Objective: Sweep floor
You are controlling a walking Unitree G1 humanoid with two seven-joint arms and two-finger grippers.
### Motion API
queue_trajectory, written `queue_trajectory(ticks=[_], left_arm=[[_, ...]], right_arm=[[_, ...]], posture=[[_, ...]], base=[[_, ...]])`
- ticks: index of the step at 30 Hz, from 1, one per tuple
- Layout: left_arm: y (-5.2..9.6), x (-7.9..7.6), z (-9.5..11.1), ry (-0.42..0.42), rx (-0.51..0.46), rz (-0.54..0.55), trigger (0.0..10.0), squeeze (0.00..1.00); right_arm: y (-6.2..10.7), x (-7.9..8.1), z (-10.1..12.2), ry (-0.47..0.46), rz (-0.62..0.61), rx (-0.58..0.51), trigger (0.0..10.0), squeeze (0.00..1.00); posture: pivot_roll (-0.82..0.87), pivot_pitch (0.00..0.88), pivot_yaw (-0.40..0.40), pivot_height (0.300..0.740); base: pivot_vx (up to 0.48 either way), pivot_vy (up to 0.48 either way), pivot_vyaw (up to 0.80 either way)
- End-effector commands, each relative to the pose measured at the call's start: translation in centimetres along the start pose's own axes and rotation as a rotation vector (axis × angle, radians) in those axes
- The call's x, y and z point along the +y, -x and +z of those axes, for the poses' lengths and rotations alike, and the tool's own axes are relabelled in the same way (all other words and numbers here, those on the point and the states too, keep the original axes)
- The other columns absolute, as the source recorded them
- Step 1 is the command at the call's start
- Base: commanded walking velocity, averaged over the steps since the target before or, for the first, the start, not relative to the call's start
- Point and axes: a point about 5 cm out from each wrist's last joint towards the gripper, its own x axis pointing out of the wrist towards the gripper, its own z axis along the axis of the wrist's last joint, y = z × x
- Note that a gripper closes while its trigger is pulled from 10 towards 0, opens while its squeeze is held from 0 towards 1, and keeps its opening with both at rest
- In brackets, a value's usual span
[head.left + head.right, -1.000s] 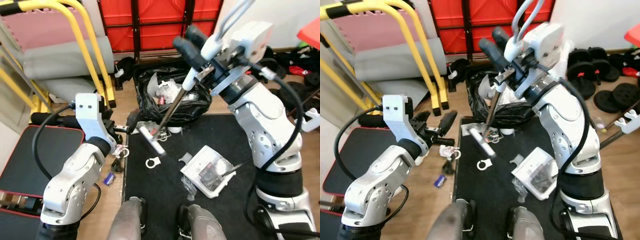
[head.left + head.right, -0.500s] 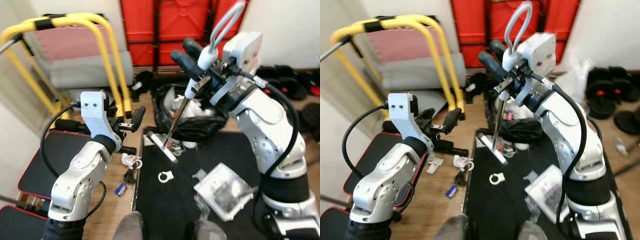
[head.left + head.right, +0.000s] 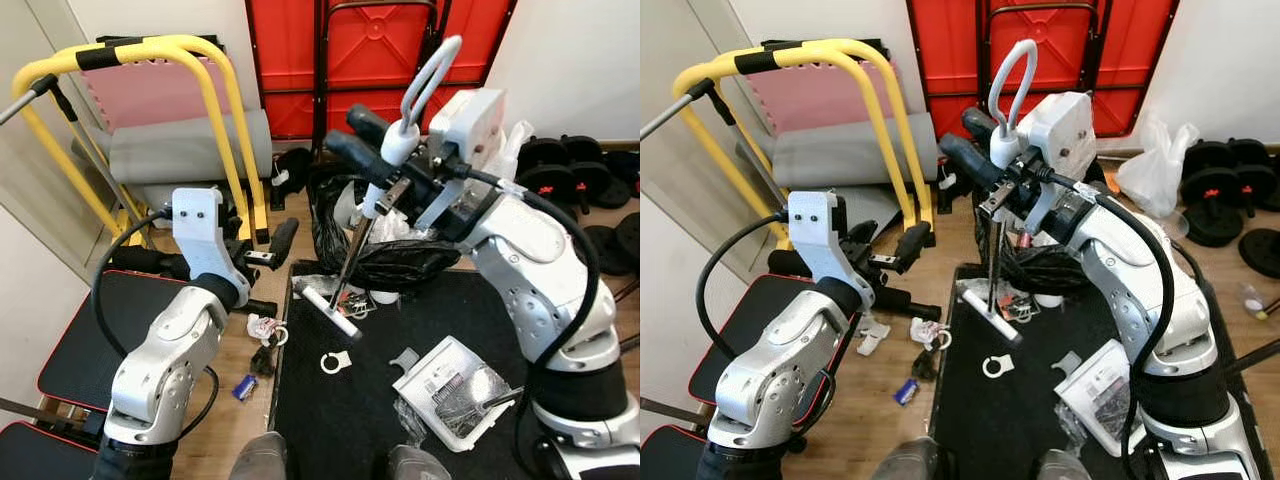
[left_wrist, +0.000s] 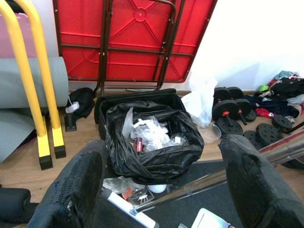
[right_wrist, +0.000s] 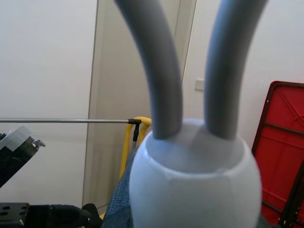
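Right gripper (image 3: 372, 165) clamped shut high on a broom (image 3: 358, 238), near its looped grey handle, holding the shaft nearly upright so the narrow white head (image 3: 331, 313) rests on the black mat (image 3: 330, 420). Just past the head, an open bin bag (image 3: 385, 255), apparently placed to receive the sweepings. White ring (image 3: 333, 362) and plastic pack (image 3: 445, 387) lying loose on the mat. Left gripper (image 3: 258, 247) raised beside the shaft, fingers spread wide, holding nothing, likely poised to steady it.

Black mat (image 3: 340, 400) over tan wood floor (image 3: 235, 420); black rubbish bag (image 3: 385, 260); red folded frame (image 3: 370, 50); yellow rails (image 3: 215, 100); grey-and-white broom handle (image 3: 420, 95).
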Motion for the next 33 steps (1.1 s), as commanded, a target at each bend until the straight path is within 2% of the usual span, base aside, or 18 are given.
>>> queue_trajectory(ticks=[1, 11, 15, 33], left_arm=[[0.1, -0.4, -0.2, -0.003, 0.003, -0.081, 10.0, 0.00], [-0.1, -0.4, -0.1, -0.006, -0.003, -0.088, 10.0, 0.00], [-0.2, -0.4, 0.0, -0.008, -0.004, -0.093, 10.0, 0.00], [-0.5, -0.4, 0.1, -0.003, -0.009, -0.101, 10.0, 0.00]], right_arm=[[0.0, 0.5, 1.1, 0.017, 0.029, -0.058, 10.0, 0.00], [-0.4, 0.3, 1.3, 0.042, 0.009, -0.083, 10.0, 0.00], [-0.7, 0.1, 2.0, 0.070, 0.011, -0.108, 10.0, 0.00], [-0.3, -0.6, 2.4, 0.134, 0.048, -0.082, 10.0, 0.00]], posture=[[0.07, 0.025, -0.023, 0.740], [0.08, 0.034, -0.016, 0.740], [0.08, 0.034, -0.013, 0.740], [0.07, 0.039, -0.014, 0.740]], base=[[0.000, -0.412, 0.00], [0.000, -0.442, 0.00], [0.000, -0.442, 0.80], [0.000, -0.437, 0.80]])
